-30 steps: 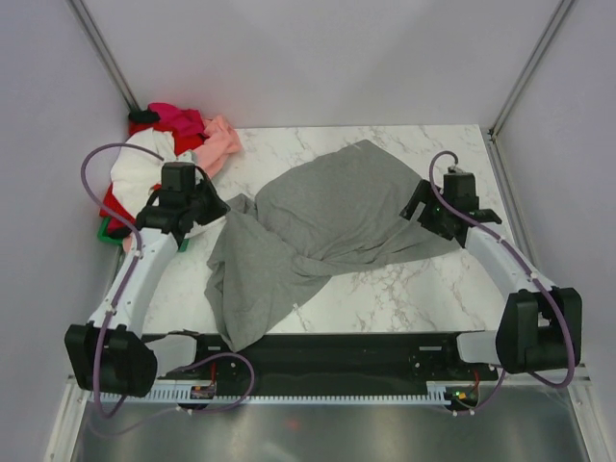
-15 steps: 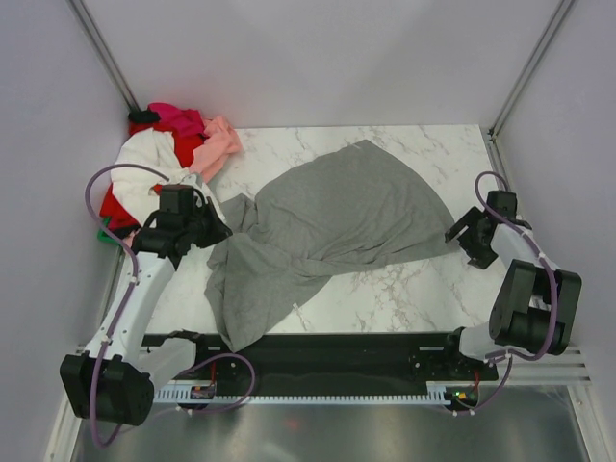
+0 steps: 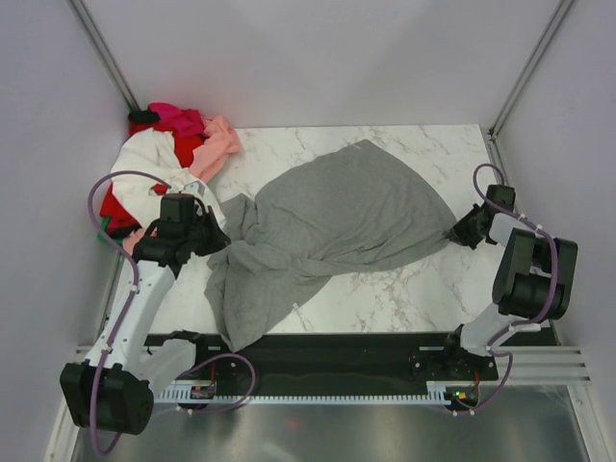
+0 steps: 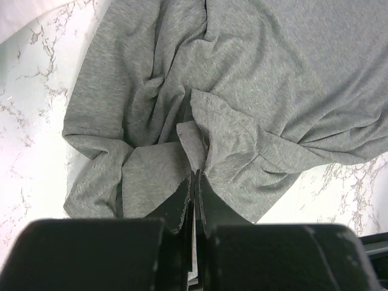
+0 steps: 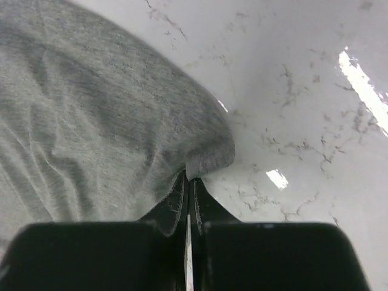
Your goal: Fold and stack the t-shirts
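Left jaws clamped on bunched fold of grey t-shirt point(image 3: 327, 226), right jaws clamped on its corner

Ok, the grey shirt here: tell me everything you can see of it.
The grey t-shirt is plain, soft heathered knit, lying unfolded and rumpled on the marble table, smoother toward the far right, bunched in creases toward the near left. The left gripper is shut on a fold at its left side; the right gripper pinches its right edge. No logo shows. A pile of coloured shirts lies beside it.
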Controlling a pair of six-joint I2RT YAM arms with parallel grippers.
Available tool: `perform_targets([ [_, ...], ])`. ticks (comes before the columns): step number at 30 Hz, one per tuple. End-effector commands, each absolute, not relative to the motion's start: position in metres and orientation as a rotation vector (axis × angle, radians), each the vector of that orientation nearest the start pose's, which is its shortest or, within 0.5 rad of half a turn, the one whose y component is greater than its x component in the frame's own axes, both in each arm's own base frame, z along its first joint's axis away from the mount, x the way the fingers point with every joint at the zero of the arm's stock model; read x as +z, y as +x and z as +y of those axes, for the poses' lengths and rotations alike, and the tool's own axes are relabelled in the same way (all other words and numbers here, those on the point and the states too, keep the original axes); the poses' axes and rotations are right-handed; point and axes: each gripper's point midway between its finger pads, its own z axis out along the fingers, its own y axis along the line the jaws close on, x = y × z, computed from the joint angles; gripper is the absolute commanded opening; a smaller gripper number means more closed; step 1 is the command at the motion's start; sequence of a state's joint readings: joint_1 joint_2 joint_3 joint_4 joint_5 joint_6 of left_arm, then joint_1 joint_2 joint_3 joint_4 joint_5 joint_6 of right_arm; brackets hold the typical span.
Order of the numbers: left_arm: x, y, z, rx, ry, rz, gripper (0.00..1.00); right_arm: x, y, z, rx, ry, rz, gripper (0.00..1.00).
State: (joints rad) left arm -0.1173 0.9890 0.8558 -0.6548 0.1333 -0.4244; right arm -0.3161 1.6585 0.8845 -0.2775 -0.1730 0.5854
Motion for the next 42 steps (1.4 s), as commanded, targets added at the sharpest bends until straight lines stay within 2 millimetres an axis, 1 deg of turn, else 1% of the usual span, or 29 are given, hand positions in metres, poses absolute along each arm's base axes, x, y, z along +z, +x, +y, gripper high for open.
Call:
perform_targets([
  [1, 0.166, 0.268, -0.068, -0.391, -0.251, 2.329, 0.02, 0.058, 0.359, -0.069, 0.270, 1.053, 2.334, 0.00],
  [2, 0.167, 0.268, -0.067, -0.388, -0.251, 2.322, 0.02, 0.067, 0.354, -0.075, 0.217, 1.066, 2.325, 0.00],
  [3, 0.168, 0.267, -0.067, -0.389, -0.251, 2.319, 0.02, 0.077, 0.345, -0.094, 0.068, 1.096, 2.301, 0.00],
  [4, 0.168, 0.267, -0.067, -0.390, -0.250, 2.314, 0.02, 0.107, 0.333, -0.100, -0.001, 1.100, 2.275, 0.00],
  [5, 0.171, 0.266, -0.067, -0.391, -0.248, 2.304, 0.02, 0.122, 0.325, -0.110, -0.083, 1.105, 2.252, 0.00],
  [7, 0.171, 0.266, -0.068, -0.399, -0.244, 2.300, 0.02, 0.168, 0.311, -0.125, -0.245, 1.068, 2.185, 0.00],
  [8, 0.171, 0.267, -0.069, -0.403, -0.242, 2.299, 0.02, 0.180, 0.309, -0.126, -0.282, 1.054, 2.172, 0.00],
  [10, 0.169, 0.268, -0.070, -0.409, -0.235, 2.305, 0.02, 0.208, 0.318, -0.116, -0.318, 0.977, 2.154, 0.00],
  [11, 0.169, 0.268, -0.070, -0.413, -0.234, 2.306, 0.02, 0.212, 0.326, -0.108, -0.302, 0.942, 2.169, 0.00],
  [12, 0.166, 0.268, -0.070, -0.410, -0.234, 2.317, 0.02, 0.201, 0.344, -0.085, -0.294, 0.863, 2.245, 0.00],
  [13, 0.166, 0.269, -0.070, -0.408, -0.235, 2.318, 0.02, 0.217, 0.363, -0.074, -0.287, 0.816, 2.239, 0.00],
  [14, 0.165, 0.269, -0.070, -0.404, -0.237, 2.321, 0.02, 0.215, 0.375, -0.065, -0.310, 0.764, 2.274, 0.00],
  [15, 0.165, 0.269, -0.068, -0.394, -0.242, 2.318, 0.02, 0.210, 0.406, -0.045, -0.308, 0.696, 2.323, 0.01],
  [16, 0.166, 0.269, -0.068, -0.392, -0.245, 2.315, 0.02, 0.200, 0.409, -0.042, -0.337, 0.662, 2.398, 0.14],
  [17, 0.167, 0.269, -0.067, -0.388, -0.243, 2.309, 0.02, 0.193, 0.419, -0.039, -0.340, 0.649, 2.433, 0.81],
  [18, 0.168, 0.268, -0.066, -0.384, -0.249, 2.305, 0.02, 0.181, 0.436, -0.040, -0.368, 0.642, 2.465, 0.98],
  [21, 0.169, 0.267, -0.065, -0.378, -0.253, 2.298, 0.02, 0.170, 0.440, -0.050, -0.395, 0.644, 2.506, 0.98],
  [23, 0.167, 0.268, -0.065, -0.378, -0.256, 2.302, 0.02, 0.170, 0.441, -0.046, -0.335, 0.649, 2.481, 0.98],
  [24, 0.167, 0.268, -0.065, -0.379, -0.256, 2.305, 0.02, 0.169, 0.437, -0.057, -0.274, 0.692, 2.450, 0.98],
  [25, 0.165, 0.269, -0.066, -0.379, -0.255, 2.315, 0.02, 0.168, 0.435, -0.060, -0.251, 0.710, 2.437, 0.98],
  [29, 0.162, 0.270, -0.067, -0.384, -0.256, 2.329, 0.02, 0.148, 0.433, -0.058, -0.009, 0.748, 2.426, 0.86],
  [30, 0.162, 0.270, -0.067, -0.382, -0.257, 2.329, 0.02, 0.141, 0.438, -0.046, 0.082, 0.718, 2.435, 0.84],
  [31, 0.163, 0.270, -0.066, -0.381, -0.255, 2.324, 0.02, 0.138, 0.441, -0.041, 0.115, 0.709, 2.439, 0.82],
  [32, 0.163, 0.269, -0.066, -0.380, -0.259, 2.324, 0.02, 0.132, 0.445, -0.034, 0.166, 0.698, 2.452, 0.77],
  [34, 0.161, 0.269, -0.066, -0.377, -0.259, 2.327, 0.02, 0.131, 0.459, -0.023, 0.254, 0.682, 2.433, 0.74],
  [37, 0.162, 0.269, -0.066, -0.378, -0.261, 2.327, 0.02, 0.122, 0.479, -0.024, 0.258, 0.699, 2.432, 0.67],
  [38, 0.160, 0.269, -0.066, -0.377, -0.262, 2.331, 0.02, 0.107, 0.484, -0.024, 0.259, 0.713, 2.455, 0.63],
  [39, 0.159, 0.269, -0.066, -0.378, -0.260, 2.336, 0.02, 0.111, 0.495, -0.024, 0.265, 0.706, 2.437, 0.62],
  [42, 0.158, 0.270, -0.067, -0.379, -0.257, 2.341, 0.02, 0.098, 0.517, -0.025, 0.274, 0.721, 2.437, 0.59],
])
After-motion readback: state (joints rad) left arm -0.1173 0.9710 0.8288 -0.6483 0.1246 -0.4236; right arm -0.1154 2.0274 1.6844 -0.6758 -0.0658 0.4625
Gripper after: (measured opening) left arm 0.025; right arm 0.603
